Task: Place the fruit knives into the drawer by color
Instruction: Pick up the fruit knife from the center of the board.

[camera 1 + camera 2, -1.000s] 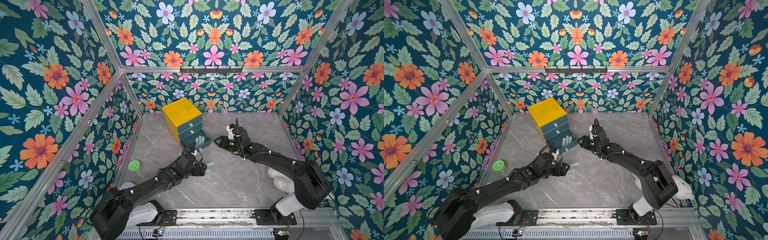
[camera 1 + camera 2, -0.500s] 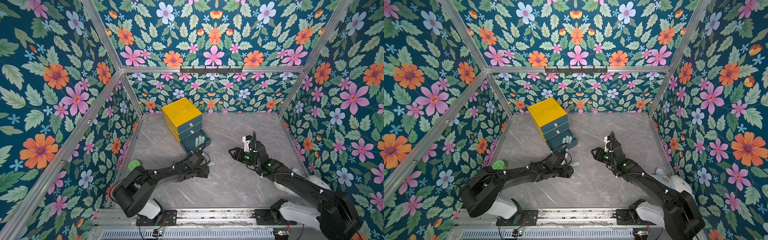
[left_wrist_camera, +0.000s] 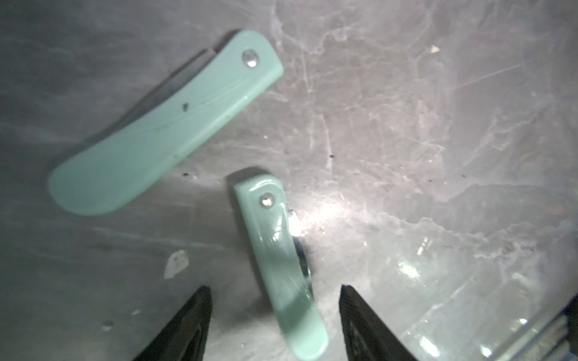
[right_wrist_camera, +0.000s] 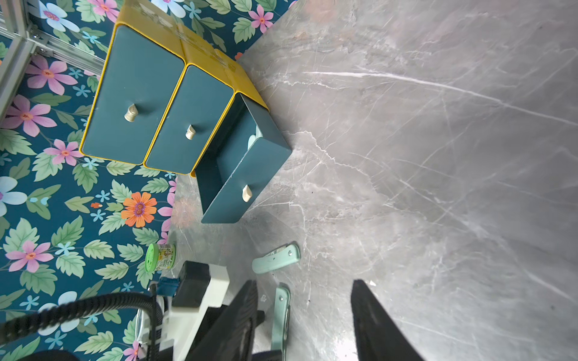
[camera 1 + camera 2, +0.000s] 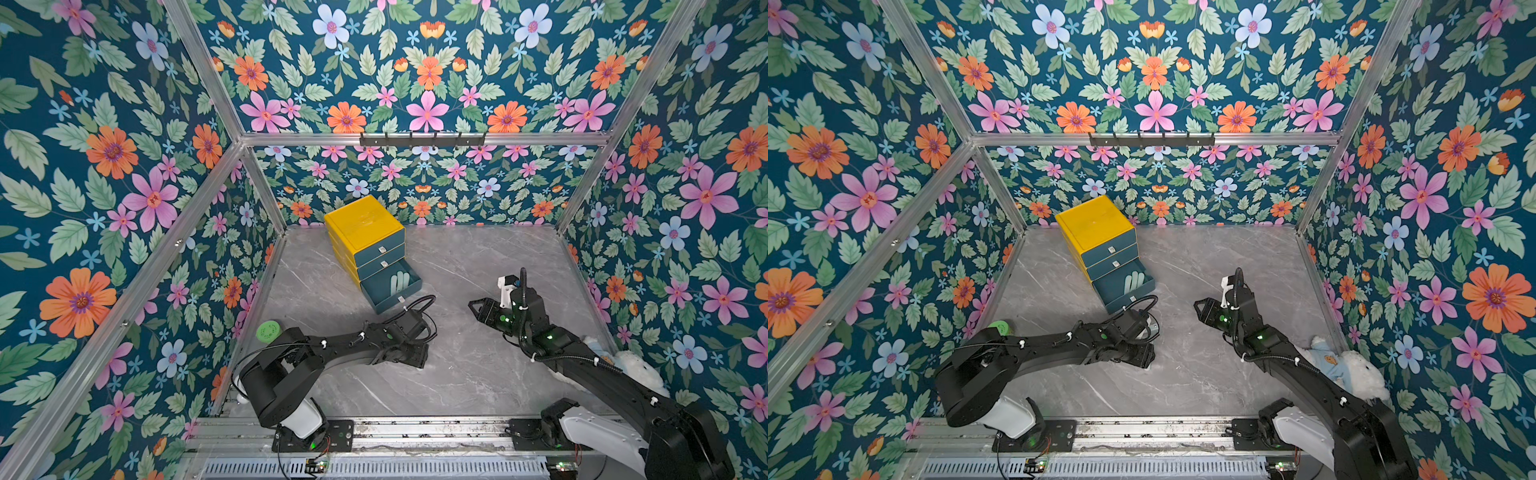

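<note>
Marble tabletop (image 3: pixel 406 125) bears a mint knife (image 3: pixel 278 250) lying untouched between the left gripper's (image 3: pixel 273 287) open jaws.

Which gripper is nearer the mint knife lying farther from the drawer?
Left. The left gripper straddles that mint knife, one jaw on either side, apparently not touching it yet. The right gripper hangs open off to the side, well apart from it.

Black arms (image 5: pixel 340 353) on white bases (image 5: pixel 305 417), corrugated black cables (image 4: pixel 93 308), green lights (image 5: pixel 502 319), ribbed fingers (image 4: pixel 237 312).
</note>
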Controlling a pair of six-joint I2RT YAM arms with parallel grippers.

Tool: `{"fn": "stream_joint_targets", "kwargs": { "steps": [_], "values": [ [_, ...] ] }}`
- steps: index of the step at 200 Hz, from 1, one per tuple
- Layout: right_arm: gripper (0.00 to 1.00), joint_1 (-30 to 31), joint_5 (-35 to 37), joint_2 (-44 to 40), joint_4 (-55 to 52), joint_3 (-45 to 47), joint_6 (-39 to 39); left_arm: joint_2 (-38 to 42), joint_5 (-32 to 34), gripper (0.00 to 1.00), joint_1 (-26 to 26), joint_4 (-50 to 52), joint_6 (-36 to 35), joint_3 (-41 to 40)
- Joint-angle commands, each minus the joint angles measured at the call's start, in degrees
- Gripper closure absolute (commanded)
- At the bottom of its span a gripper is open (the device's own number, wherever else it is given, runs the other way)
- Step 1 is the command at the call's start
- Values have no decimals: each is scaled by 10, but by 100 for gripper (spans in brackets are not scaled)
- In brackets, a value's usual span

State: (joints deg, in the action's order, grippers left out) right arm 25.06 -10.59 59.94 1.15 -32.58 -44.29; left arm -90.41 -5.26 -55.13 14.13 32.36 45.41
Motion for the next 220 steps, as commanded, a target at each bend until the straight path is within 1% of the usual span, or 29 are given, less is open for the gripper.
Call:
{"fn": "stream_joint_targets", "kwargs": {
  "steps": [1,37,76,101,133,154,164,177,193,220],
  "values": [
    [49,-2,-8,-3,7,2,7,-20,38,30,-11,47,-20,24],
    [49,-11,-22,-9,18,18,-4,-55,54,29,-31,84,-50,67],
    [49,-16,-17,-40,10,32,-2,-108,104,31,-55,157,-63,86],
    [49,-21,-14,-61,1,34,3,-133,131,42,-70,194,-58,82],
    [49,-23,-12,-77,-3,34,7,-139,151,54,-83,210,-52,73],
    [48,-23,-11,-77,-3,34,8,-139,158,68,-85,210,-48,73],
    [49,-23,-11,-74,-3,34,7,-135,163,73,-85,208,-46,73],
    [49,-23,-13,-70,-2,32,6,-128,168,74,-85,204,-44,75],
    [49,-22,-12,-66,-3,29,6,-119,169,80,-84,197,-42,77],
    [49,-23,-11,-60,-4,24,5,-100,182,82,-84,191,-39,84]
  ]
}}
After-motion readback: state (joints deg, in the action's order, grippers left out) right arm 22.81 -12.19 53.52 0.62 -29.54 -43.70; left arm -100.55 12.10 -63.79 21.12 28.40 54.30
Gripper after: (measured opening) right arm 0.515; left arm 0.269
